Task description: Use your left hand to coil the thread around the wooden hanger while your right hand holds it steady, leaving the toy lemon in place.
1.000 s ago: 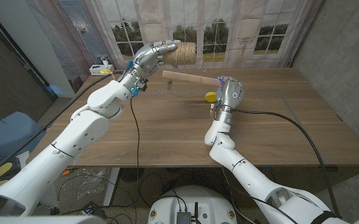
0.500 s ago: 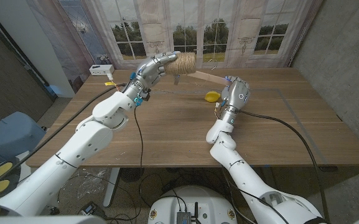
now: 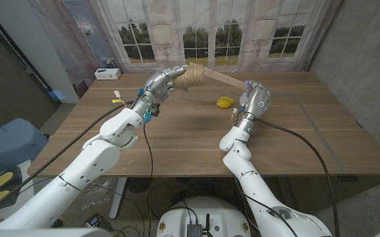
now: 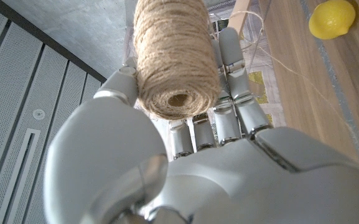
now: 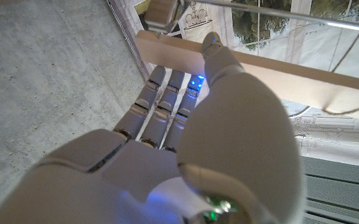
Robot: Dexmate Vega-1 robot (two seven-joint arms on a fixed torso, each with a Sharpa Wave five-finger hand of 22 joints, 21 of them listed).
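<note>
My left hand (image 3: 162, 82) grips a spool of tan thread (image 3: 193, 74), raised over the far middle of the table; the spool (image 4: 174, 53) fills the space between its fingers (image 4: 229, 68) in the left wrist view. A thin strand (image 4: 291, 68) runs from it toward the wooden hanger (image 3: 222, 79). My right hand (image 3: 254, 100) holds the hanger's right end in the air; its fingers (image 5: 167, 93) wrap the wooden bar (image 5: 303, 71). The yellow toy lemon (image 3: 224, 102) lies on the table below the hanger, also seen as the lemon (image 4: 331, 17).
A white box (image 3: 107, 73) sits at the table's far left corner, a small yellow tag (image 3: 117, 93) near it. Curtains and windows (image 3: 209, 33) stand behind the table (image 3: 176, 145). Black cables trail from both arms across the wood.
The left hand carried the spool lower, close to the hanger. The right hand shifted right. The lemon stayed put.
</note>
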